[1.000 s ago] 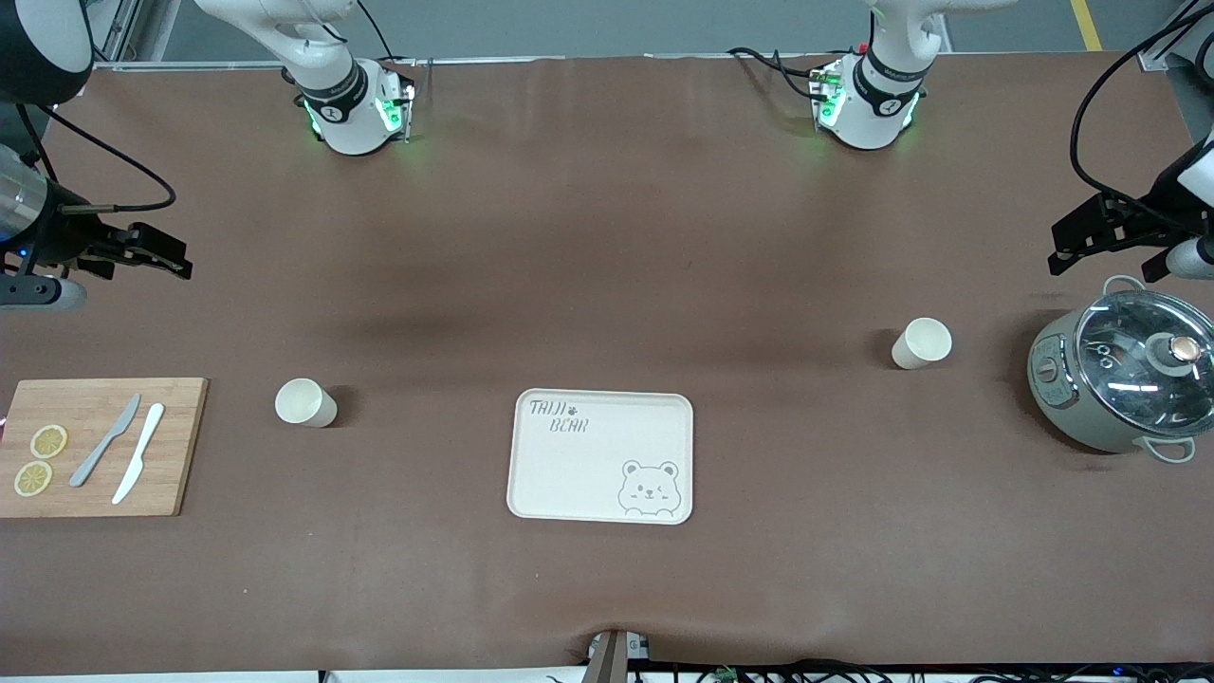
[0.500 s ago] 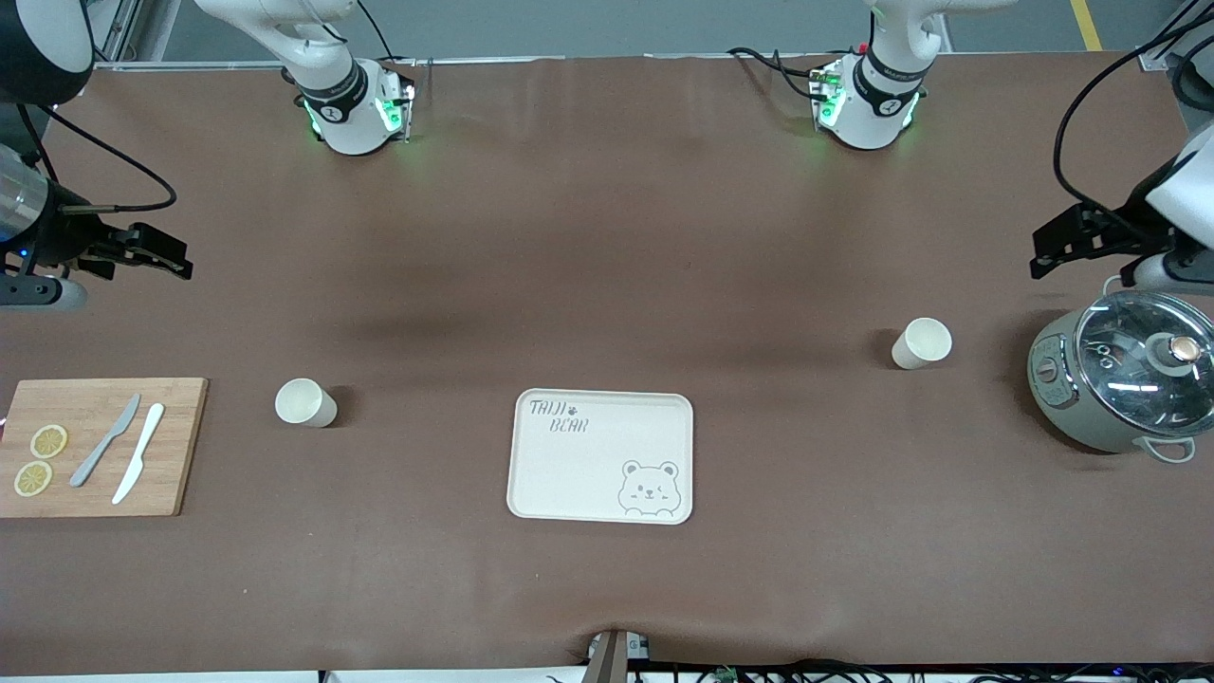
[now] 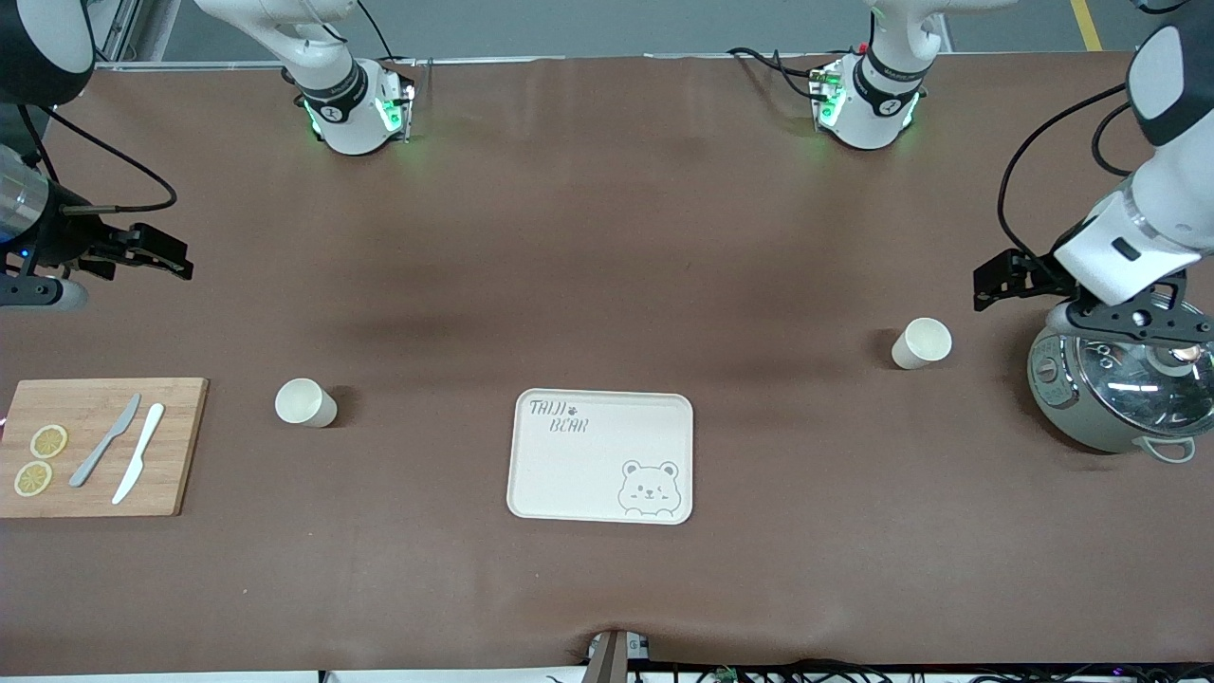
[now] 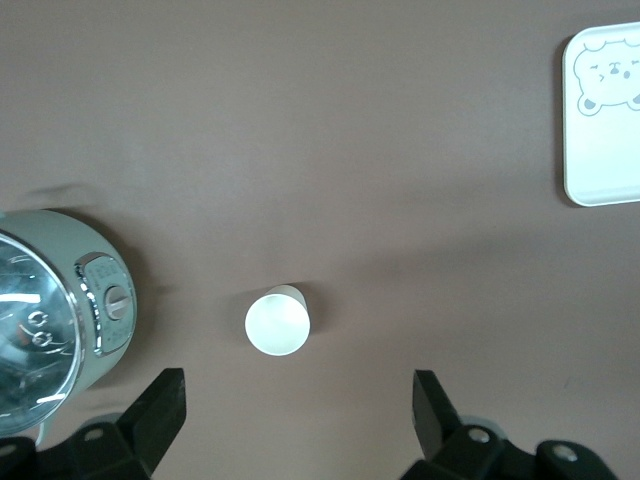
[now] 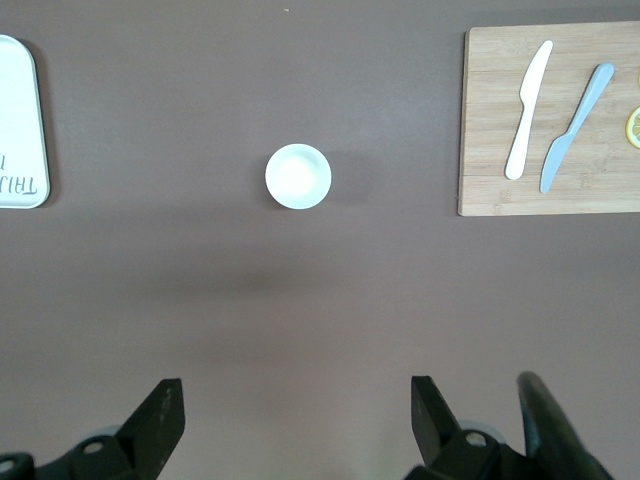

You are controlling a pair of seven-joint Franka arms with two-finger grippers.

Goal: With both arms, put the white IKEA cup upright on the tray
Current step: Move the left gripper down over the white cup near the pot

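Brown table (image 3: 607,237): board (image 3: 95,446), pot (image 3: 1119,389) flank tray (image 3: 601,456).

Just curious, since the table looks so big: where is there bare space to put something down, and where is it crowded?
Bare brown tabletop lies between the tray and each white cup, and from the tray up to the arm bases. It is crowded at both ends: the cutting board with knives, and the pot under the left tool.

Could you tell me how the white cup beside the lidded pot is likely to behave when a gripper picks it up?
The white cup looks small and thin-walled, so probably light. Its smooth, round side may slip or turn between the fingers. It stands narrow and free on the table, so an off-centre nudge could tip it and let it roll.
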